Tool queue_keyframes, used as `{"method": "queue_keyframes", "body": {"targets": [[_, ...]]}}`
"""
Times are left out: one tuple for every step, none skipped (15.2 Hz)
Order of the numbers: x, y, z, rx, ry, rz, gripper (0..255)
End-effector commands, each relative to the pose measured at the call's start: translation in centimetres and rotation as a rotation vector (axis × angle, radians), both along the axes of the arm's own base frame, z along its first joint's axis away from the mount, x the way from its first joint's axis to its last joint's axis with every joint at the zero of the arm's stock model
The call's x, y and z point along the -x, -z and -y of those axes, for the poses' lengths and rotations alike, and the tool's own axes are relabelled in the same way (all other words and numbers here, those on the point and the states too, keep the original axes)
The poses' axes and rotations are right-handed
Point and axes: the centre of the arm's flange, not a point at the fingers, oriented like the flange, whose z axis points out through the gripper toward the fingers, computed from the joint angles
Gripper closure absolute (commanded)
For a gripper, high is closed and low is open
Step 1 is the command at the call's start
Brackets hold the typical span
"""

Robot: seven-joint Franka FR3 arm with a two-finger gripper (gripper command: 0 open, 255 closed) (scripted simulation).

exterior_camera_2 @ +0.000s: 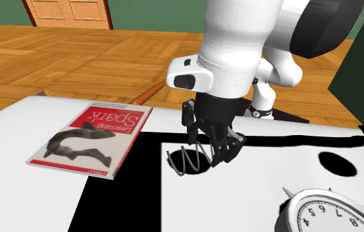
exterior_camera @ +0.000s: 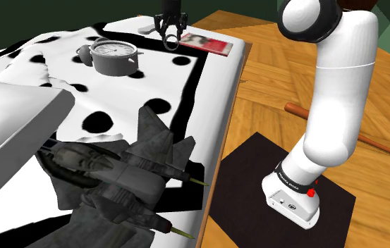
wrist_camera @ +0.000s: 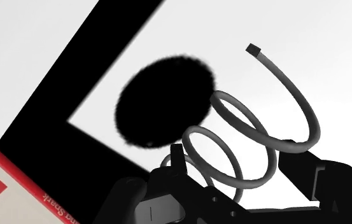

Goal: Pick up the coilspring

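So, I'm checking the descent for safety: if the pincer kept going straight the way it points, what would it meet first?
The coilspring, lying right across its line just ahead of the pincer. Behind it is the white surface beside a black spot. How close the spring already is, I cannot tell.

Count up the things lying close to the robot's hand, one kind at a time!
coil spring: 1
red and white book: 1
round dial with numbers: 1
Total: 3
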Motion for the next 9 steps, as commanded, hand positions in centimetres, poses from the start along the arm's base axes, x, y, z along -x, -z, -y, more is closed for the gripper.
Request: {"method": "queue_keyframes", "body": {"targets": [[0.0,-1.0,0.0,0.0,0.0,0.0,255],[0.0,-1.6,0.0,0.0,0.0,0.0,255],[0.0,-2.1,0.0,0.0,0.0,0.0,255],[0.0,-2.6,0.0,0.0,0.0,0.0,255],[0.0,-3.2,0.0,0.0,0.0,0.0,255],[0.0,-3.7,0.0,0.0,0.0,0.0,255],[0.0,-4.2,0.0,0.0,0.0,0.0,255],[0.0,-4.3,0.0,0.0,0.0,0.0,255],[0.0,-4.3,0.0,0.0,0.0,0.0,255]]}}
